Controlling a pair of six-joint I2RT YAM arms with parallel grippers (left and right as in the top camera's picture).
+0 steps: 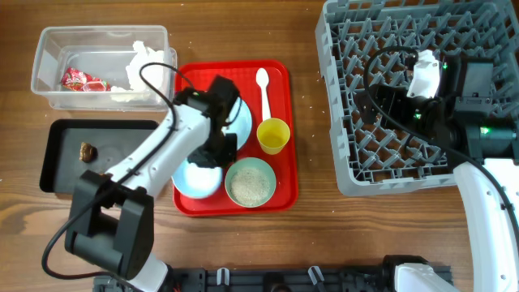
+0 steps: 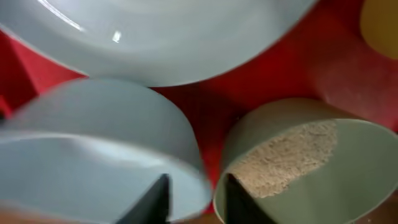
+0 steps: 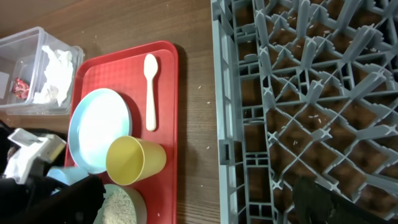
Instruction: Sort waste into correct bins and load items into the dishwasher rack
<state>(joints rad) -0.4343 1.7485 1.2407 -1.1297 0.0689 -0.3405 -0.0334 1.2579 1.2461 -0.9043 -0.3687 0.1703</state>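
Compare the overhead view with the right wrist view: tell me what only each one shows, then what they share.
Only overhead: the black tray with a brown scrap in it, and the right arm reaching over the rack. Only right wrist: small white grains scattered inside the rack. Both: the rack, red tray, plate, yellow cup, white spoon, rice bowl, and the clear tub holding the napkin and red wrapper.

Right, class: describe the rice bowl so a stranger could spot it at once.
Find the red tray mid-table. Along its edge nearest the robot, take the right pale green bowl, next to the yellow cup. Unlike the left bowl, it holds rice.
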